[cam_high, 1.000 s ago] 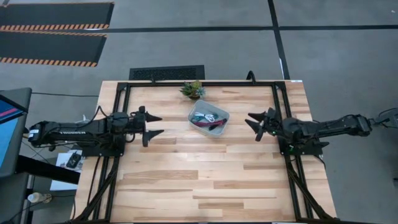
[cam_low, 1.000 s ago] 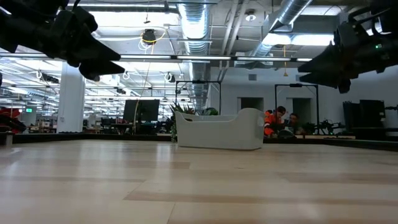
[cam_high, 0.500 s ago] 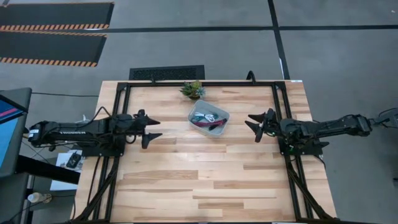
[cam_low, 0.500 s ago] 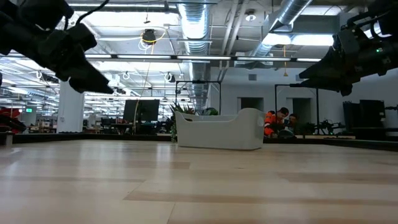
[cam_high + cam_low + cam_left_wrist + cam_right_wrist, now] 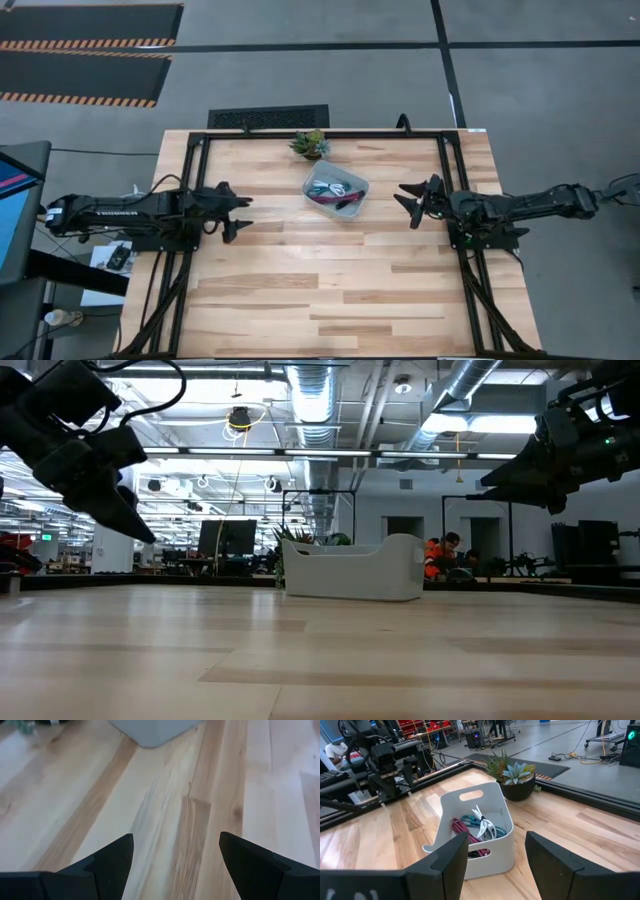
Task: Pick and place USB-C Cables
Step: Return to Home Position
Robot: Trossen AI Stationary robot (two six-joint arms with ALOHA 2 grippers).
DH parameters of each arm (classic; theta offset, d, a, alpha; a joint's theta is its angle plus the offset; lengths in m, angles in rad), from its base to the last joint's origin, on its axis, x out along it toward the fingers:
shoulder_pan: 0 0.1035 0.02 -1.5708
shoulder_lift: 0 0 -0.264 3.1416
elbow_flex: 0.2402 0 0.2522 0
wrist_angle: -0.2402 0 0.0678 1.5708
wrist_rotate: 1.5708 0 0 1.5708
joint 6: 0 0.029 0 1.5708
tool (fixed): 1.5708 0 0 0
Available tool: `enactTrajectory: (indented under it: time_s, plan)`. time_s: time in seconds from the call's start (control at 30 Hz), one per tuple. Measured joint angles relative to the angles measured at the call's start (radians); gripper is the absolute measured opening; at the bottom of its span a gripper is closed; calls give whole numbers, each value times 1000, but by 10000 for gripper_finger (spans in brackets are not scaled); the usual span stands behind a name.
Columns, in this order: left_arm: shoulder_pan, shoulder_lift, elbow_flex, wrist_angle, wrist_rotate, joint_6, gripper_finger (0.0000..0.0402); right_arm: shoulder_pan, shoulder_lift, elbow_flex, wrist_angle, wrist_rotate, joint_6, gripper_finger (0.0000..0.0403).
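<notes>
A small white bin [image 5: 336, 190] stands on the table at the far middle and holds the cables: maroon-red [image 5: 461, 831], teal [image 5: 470, 820] and white [image 5: 487, 824] bundles, with a dark one low in the bin. My left gripper [image 5: 240, 214] is open and empty to the bin's left, above the table, fingers tipped down toward the wood [image 5: 175, 845]. My right gripper [image 5: 406, 199] is open and empty to the bin's right, raised and facing the bin.
A small green potted plant [image 5: 311, 144] stands just behind the bin at the table's far edge. A black frame [image 5: 320, 135] runs around the table. Bare wood lies across the near half of the table. A person in orange shows far off [image 5: 440, 552].
My left gripper has drawn back a little toward the table's left edge, tipped its fingers downward and sunk lower. My right gripper has stayed still. Both stay open.
</notes>
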Motion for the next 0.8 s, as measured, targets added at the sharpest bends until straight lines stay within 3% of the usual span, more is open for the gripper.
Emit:
enactTrajectory:
  time_s: [0.8]
  plan:
    - [0,0,0,-24,0,-1,284,0,0,0,0,0,0,221]
